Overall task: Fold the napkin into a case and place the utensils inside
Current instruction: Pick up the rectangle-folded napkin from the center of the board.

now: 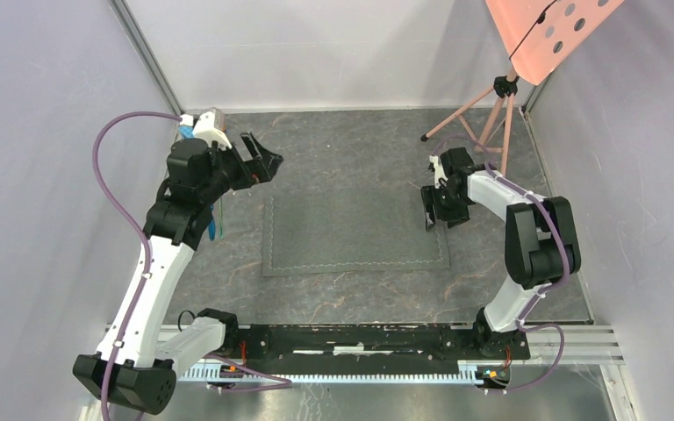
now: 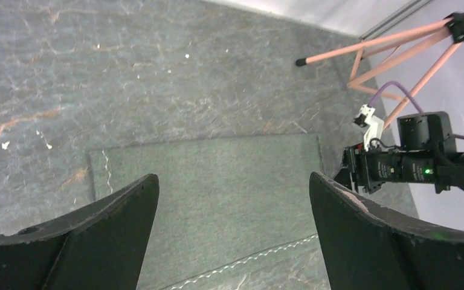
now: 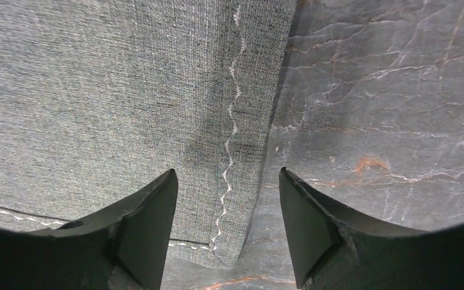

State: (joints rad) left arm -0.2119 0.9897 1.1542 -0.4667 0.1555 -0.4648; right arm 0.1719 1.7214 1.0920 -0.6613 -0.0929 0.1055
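The dark grey napkin [image 1: 355, 232] lies flat in the middle of the table, with a pale stitched line along its near edge. In the right wrist view [image 3: 127, 90] its corner shows two layers. My left gripper [image 1: 268, 167] is open and empty, held above the napkin's far left corner; the left wrist view shows the napkin [image 2: 217, 163] between its wide-spread fingers [image 2: 127, 217]. My right gripper [image 1: 428, 210] is open and low, straddling the napkin's right edge [image 3: 260, 181]. A slim blue piece [image 1: 213, 224], perhaps the knife, shows beside the left arm. The fork is hidden.
A pink tripod [image 1: 491, 114] with a pink perforated board [image 1: 548, 31] stands at the back right, close behind the right arm. Grey walls close in the table on three sides. The arm bases and a black rail [image 1: 360, 338] run along the near edge.
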